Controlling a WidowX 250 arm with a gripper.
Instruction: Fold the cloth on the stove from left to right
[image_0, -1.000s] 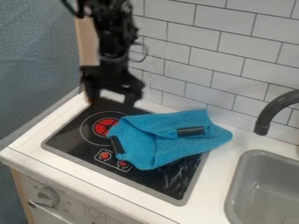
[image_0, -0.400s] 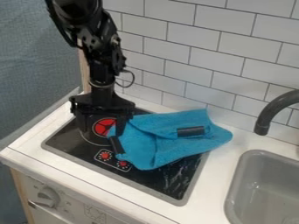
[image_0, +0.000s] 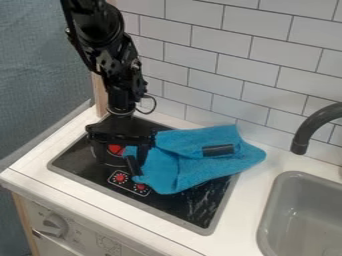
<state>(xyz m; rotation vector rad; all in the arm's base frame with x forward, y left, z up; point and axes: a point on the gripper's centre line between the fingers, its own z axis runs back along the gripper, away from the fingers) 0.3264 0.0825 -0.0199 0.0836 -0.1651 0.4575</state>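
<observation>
1. Clock bearings are read from the middle of the blue cloth (image_0: 194, 162), with twelve toward the tiled wall (image_0: 250, 70).
2. My gripper (image_0: 121, 160) hangs at nine o'clock, low over the stove (image_0: 170, 205) and beside the red burner ring (image_0: 115, 149). My jaws stand apart, pointing down, one at the cloth's near margin; whether that one touches the fabric I cannot tell.
3. The cloth lies rumpled and partly doubled, chiefly on the stove, its three o'clock end running onto the white counter (image_0: 93, 205). One black strip (image_0: 133, 165) marks the nine o'clock margin; another black strip (image_0: 218, 150) lies toward two.
4. I judge this station chosen because a left-to-right fold must begin at the nine o'clock margin: the spread should let me pinch a loose edge there, then lift it over toward three.
5. Probable fault: closing on too little fabric, or scraping the hard stove top.
</observation>
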